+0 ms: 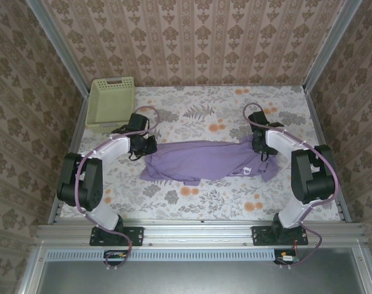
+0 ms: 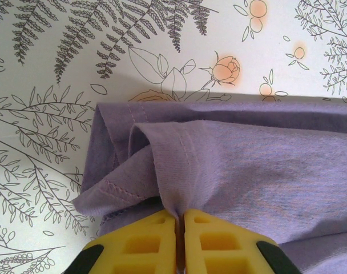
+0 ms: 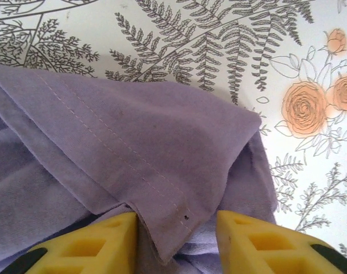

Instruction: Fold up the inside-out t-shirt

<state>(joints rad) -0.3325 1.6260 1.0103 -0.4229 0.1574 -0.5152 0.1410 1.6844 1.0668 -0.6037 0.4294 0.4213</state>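
Top external view: the inside-out t-shirt point(image 1: 204, 160), lavender-purple, is lying drawn out into a long band across the middle of the table point(image 1: 204, 116), running from left to right and sitting nearer the near edge than the far one, with a small white tag point(image 1: 248, 169) showing towards its right end. A pale green basket point(image 1: 95, 101) is standing at the far left corner, well apart from the shirt, its perforated floor showing bare. The left gripper point(image 1: 150, 145) is sitting at the shirt's left end and the right gripper point(image 1: 259, 153) at its right end, both low over the cloth. Left wrist view: the left gripper point(image 2: 180, 228) is pressing its yellow fingertips point(image 2: 142, 245) together on a raised fold of the inside-out t-shirt point(image 2: 247, 165), the stitched hem curling over just beyond the pinch, and the fern-and-rose printed table point(image 2: 48, 85) is showing to the left and beyond. Right wrist view: the right gripper point(image 3: 176, 228) is holding its yellow fingertips point(image 3: 99, 242) apart, with a hemmed flap of the inside-out t-shirt point(image 3: 150, 137) lying between them; whether either pad is pressing the cloth cannot be told. The table point(image 3: 310, 188) is showing to the right of the flap and beyond it.
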